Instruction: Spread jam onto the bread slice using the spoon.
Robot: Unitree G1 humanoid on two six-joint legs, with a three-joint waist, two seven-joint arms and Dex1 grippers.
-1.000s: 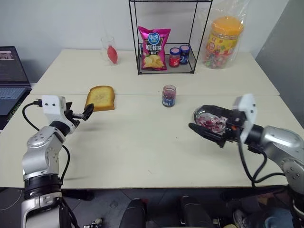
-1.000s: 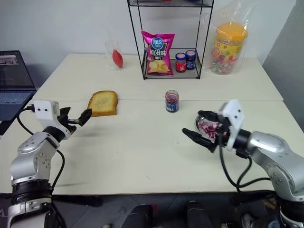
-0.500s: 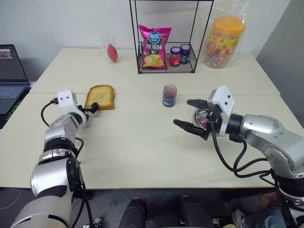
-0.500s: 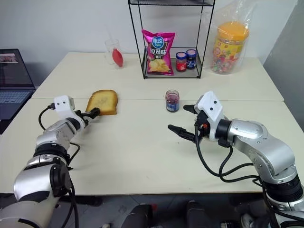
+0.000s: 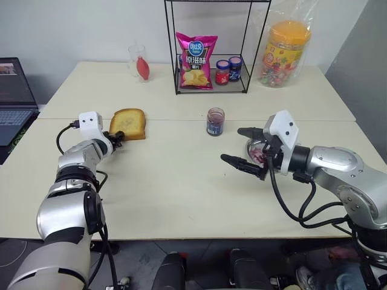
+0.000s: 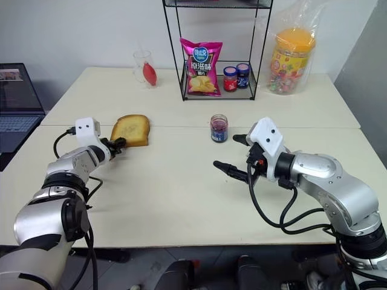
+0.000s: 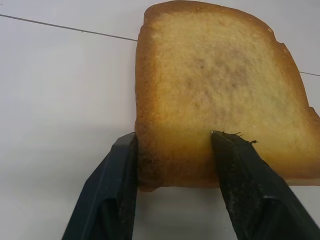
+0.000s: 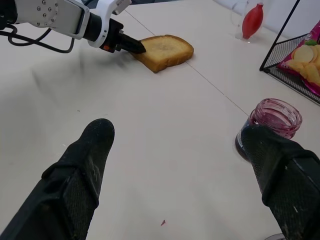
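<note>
In the right half of the left eye view, the right gripper (image 5: 245,147) hangs over the cream table (image 5: 181,187) with its two black fingers spread wide apart and nothing between them. Just behind it, toward the right, a small metal dish smeared with red-pink jam (image 5: 261,153) sits on the tabletop. Slightly farther back, near the centre, stands an open glass jar with a blue label (image 5: 214,121) and dark red preserve inside.

At centre left, the left gripper (image 5: 116,138) reaches the near edge of the thick golden-brown toasted bread slice (image 5: 128,124), which lies flat on the table. In the left wrist view its fingers (image 7: 119,190) are closing on that near corner, one on the side crust and one over the top.

At the upper middle stands a black wire rack (image 5: 211,48) holding a pink crisp bag (image 5: 195,61).
</note>
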